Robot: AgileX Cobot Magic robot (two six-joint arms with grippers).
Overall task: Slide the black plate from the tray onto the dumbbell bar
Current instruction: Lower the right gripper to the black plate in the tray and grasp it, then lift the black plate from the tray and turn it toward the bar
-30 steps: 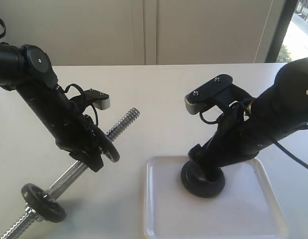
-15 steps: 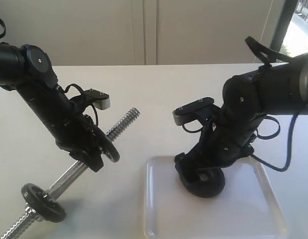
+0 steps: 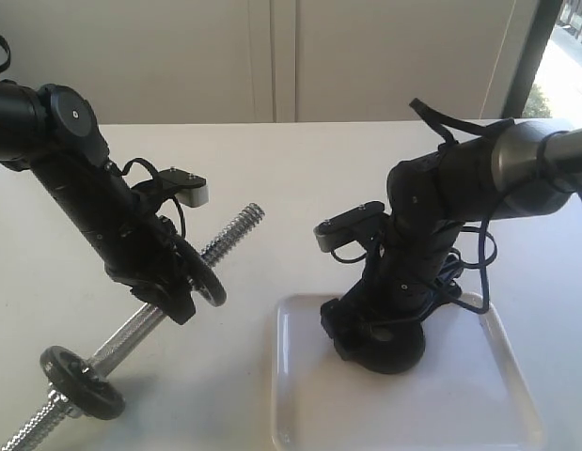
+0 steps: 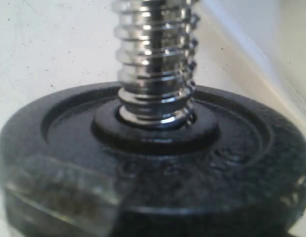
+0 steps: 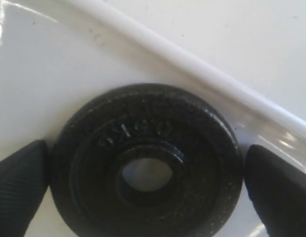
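The right gripper (image 5: 145, 180) is lowered over the black plate (image 5: 157, 123), one pad (image 5: 19, 173) on each side of its rim. One pad appears to touch; a thin gap shows at the other, so the gripper is judged released, not yet clamped. The black plate lies flat in the white tray (image 3: 300, 395), near its far rim.

The left gripper (image 3: 178, 296) is clenched on the dumbbell bar (image 3: 232, 233) and holds it tilted, free threaded end raised toward the tray. One black disc (image 3: 204, 272) sits on the bar beside this gripper; another (image 3: 81, 381) sits near the low end.

Status: early stage. Remaining: clamp, lift, align hole with the threaded end, slide on.
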